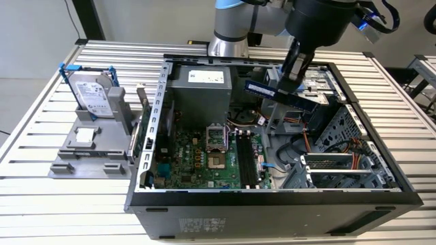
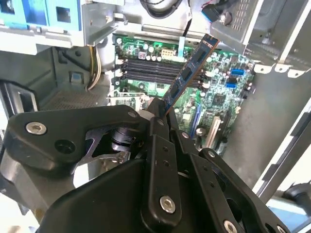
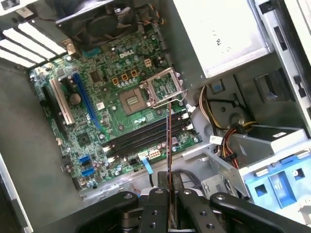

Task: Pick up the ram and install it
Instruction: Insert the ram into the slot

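My gripper (image 1: 291, 76) is shut on the ram (image 1: 281, 95), a long thin dark stick with a white label. It hangs tilted in the air over the open computer case, toward the exterior view's right, above the cables and drive cage. In the second wrist view the ram (image 2: 187, 72) sticks out from my black fingers (image 2: 156, 127) and slants over the motherboard. The first wrist view shows the ram (image 3: 168, 145) edge-on as a thin line, above the black memory slots (image 3: 146, 137). Those slots (image 1: 246, 159) lie lower on the green motherboard (image 1: 197, 158), apart from the stick.
The case walls (image 1: 153, 117) ring the motherboard. A grey power supply (image 1: 199, 92) stands at the back, with a metal drive cage (image 1: 340, 153) and cables on the exterior view's right. Outside the case, a hard drive with blue rails (image 1: 92, 94) leans on a grey stand beside an upright green card (image 1: 144, 125).
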### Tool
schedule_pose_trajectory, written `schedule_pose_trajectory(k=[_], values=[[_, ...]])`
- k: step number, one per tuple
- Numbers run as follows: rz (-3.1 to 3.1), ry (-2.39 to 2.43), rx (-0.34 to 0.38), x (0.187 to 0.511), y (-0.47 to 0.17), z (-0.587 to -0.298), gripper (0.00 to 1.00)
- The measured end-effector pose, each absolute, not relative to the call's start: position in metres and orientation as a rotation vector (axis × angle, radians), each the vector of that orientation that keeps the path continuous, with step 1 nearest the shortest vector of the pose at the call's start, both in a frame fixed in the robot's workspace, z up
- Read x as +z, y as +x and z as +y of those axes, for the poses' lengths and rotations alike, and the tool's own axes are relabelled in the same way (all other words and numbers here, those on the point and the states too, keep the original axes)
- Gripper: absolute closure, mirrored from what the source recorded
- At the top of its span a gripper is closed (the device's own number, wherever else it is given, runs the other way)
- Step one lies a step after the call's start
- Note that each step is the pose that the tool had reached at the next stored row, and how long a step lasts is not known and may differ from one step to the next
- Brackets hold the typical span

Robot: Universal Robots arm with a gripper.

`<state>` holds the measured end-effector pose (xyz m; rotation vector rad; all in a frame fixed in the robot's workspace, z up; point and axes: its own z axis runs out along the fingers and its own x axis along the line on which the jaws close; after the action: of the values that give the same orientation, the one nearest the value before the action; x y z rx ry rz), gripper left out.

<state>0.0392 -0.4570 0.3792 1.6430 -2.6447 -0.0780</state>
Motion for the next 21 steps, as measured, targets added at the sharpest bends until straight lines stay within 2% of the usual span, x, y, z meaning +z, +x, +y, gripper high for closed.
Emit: schedule_pose_trajectory(k=[21], values=[[-2.928, 1.089, -0.085, 0.3792, 0.0391, -0.457, 1.0]])
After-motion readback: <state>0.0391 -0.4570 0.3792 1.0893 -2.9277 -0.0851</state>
